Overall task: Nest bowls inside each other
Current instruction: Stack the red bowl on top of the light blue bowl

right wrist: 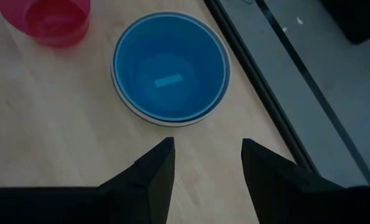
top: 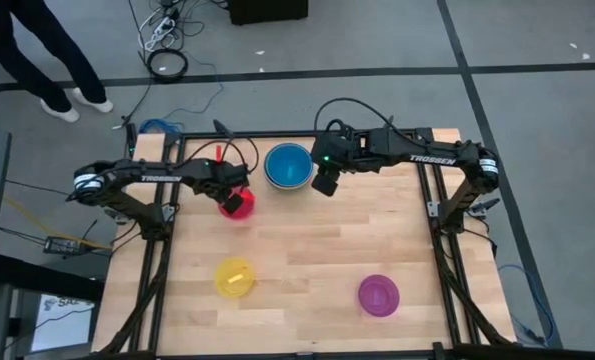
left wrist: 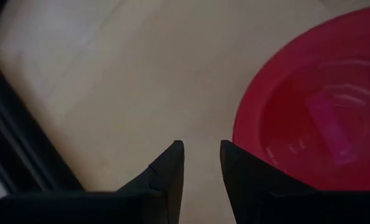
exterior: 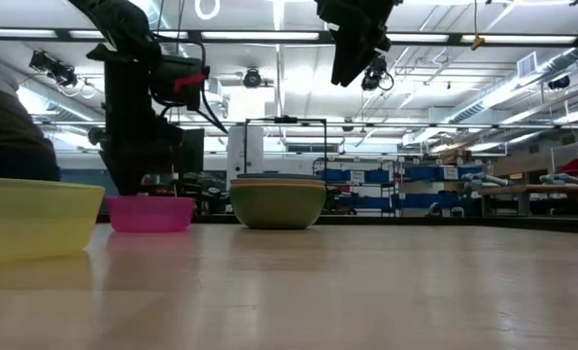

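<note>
A grey floor (top: 537, 120) crossed by dark seams surrounds the wooden table (top: 307, 260). Cables and a power strip (top: 160, 32) lie on it, and a person's legs (top: 47, 50) stand nearby. Beyond, ceiling strip lights (exterior: 269, 34), blue shelving (exterior: 366, 180) and workbenches (exterior: 541, 190) fill the room.

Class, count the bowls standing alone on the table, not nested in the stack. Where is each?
3: pink bowl under the left arm, yellow bowl front left, purple bowl front right. The stack at the back may hide more inside.
</note>
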